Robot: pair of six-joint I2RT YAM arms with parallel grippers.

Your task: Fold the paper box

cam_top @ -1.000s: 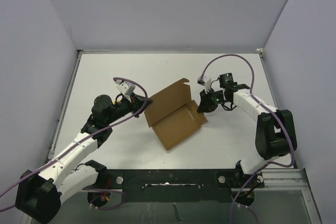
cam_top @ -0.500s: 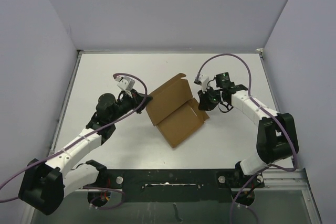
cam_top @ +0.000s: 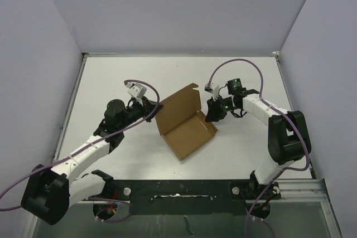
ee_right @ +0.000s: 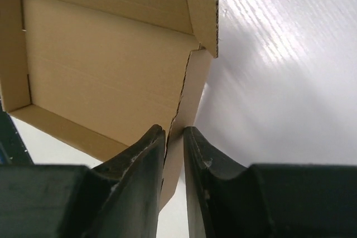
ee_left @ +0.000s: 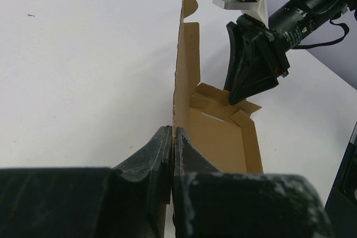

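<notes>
left gripper (ee_left: 172, 137): pressed together, its two dark fingers pinching the near side edge of the box's lid panel.
box (cam_top: 187, 124): brown cardboard, half folded, lying between the two grippers; it sits just right of the left gripper and just left of the right gripper.
lid panel (ee_left: 187, 71): rises directly ahead of the left gripper and stands close to upright, seen almost edge-on from that wrist.
tab (ee_left: 189, 5): rounded, at the top far corner of the lid panel, well ahead of the left gripper.
tray (ee_left: 217, 143): ahead and to the right of the left gripper, flat on the table with its open side up. The low walls are raised and small corner pieces are folded in at the far end.
right gripper (ee_right: 174, 137): narrowly spread, with a thin slit showing between the fingers (ee_right: 142, 160).
flap (ee_right: 195, 82): a side flap of the box. Its thin edge runs down into that slit, straight ahead of the right gripper.
contact at right: cannot tell whether either pad touches the flap.
tray from the right wrist: its inside lies ahead and to the left of the right gripper.
table (ee_right: 279, 82): white, with a bare stretch ahead and to the right of the right gripper.
cable (cam_top: 240, 59): purple, arching over and behind the right gripper.
</notes>
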